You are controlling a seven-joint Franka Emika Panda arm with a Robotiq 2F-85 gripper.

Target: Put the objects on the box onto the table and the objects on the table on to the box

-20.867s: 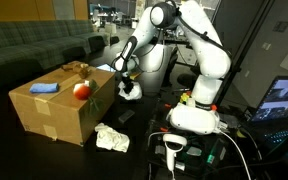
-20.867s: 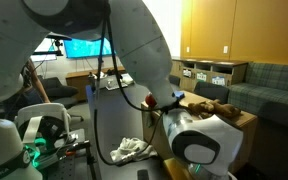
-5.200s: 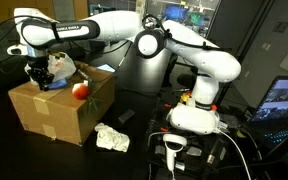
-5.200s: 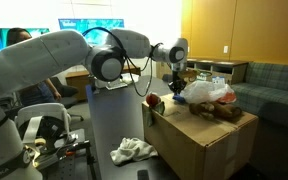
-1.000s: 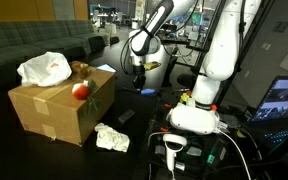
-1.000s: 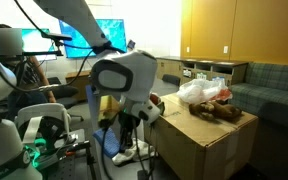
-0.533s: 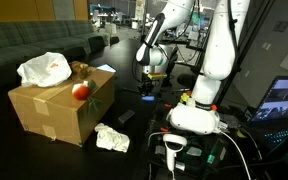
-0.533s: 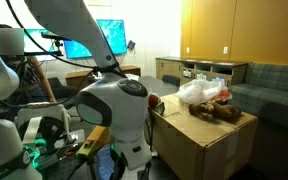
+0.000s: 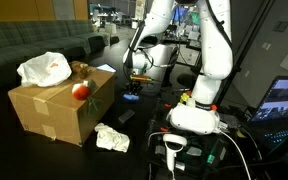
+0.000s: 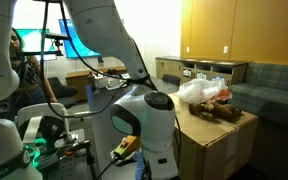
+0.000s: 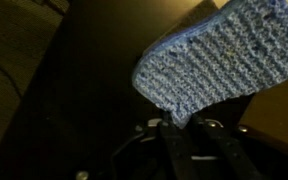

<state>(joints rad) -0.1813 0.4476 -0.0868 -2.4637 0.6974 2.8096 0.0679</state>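
Note:
The box (image 9: 54, 112) stands on the dark table (image 9: 144, 125); it also shows in the other exterior view as the box (image 10: 216, 142). On its top lie a white plastic bag (image 9: 46, 69), a red apple (image 9: 81, 90) and a brown object (image 9: 80, 68). My gripper (image 9: 132, 88) hangs above the table off to the side of the box, shut on a blue knitted cloth (image 9: 132, 96). In the wrist view the blue cloth (image 11: 219, 55) is pinched at one corner by my gripper (image 11: 191, 128) over the table (image 11: 84, 80).
A crumpled white cloth (image 9: 111, 138) lies on the table beside the box, with a small dark flat object (image 9: 124, 117) behind it. The robot base (image 9: 196, 112) and cables stand close by. The arm's elbow (image 10: 144, 118) hides much of an exterior view.
The arm has swung round; over the last half second the gripper with the blue cloth shifted toward the box. The blue cloth has been lifted off the box, and a white bag now lies there.

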